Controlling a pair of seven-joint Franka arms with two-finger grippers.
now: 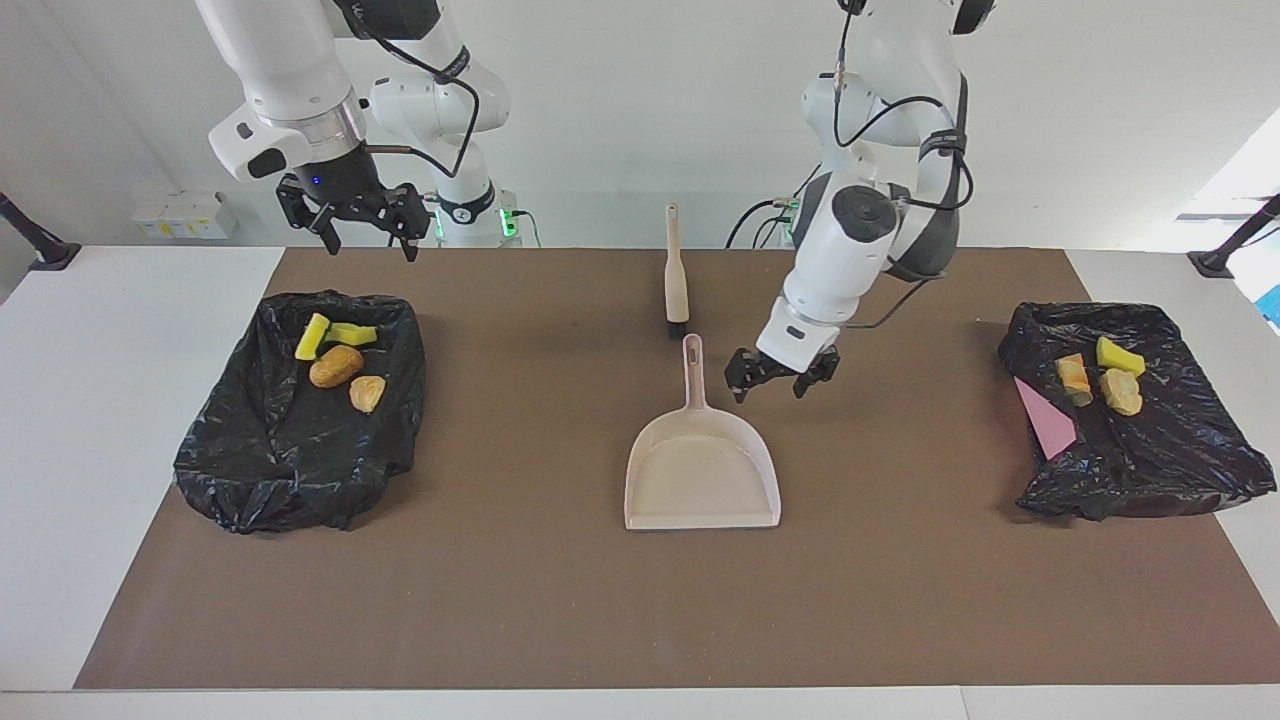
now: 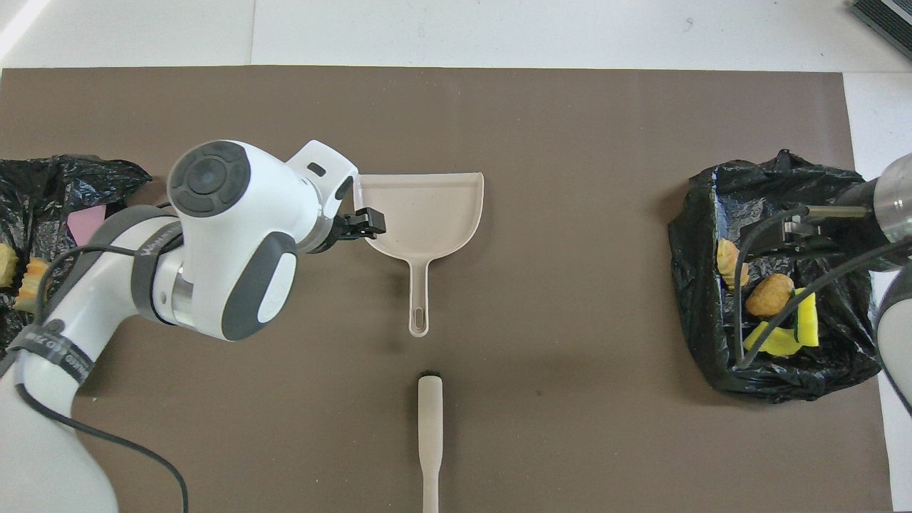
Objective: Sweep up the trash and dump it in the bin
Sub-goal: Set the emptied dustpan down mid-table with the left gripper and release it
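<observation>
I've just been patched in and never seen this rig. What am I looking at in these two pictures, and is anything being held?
Two robot arms work at one table. One picture faces them from across the table; the other looks down from above their own end.

On the brown mat lie a beige dustpan and, nearer the robots, a brush.

A bag-lined bin at the right arm's end and another bin at the left arm's end both contain the trash.

The left gripper hangs open beside the dustpan's handle, holding nothing. The right gripper waits open, empty, above its bin.
</observation>
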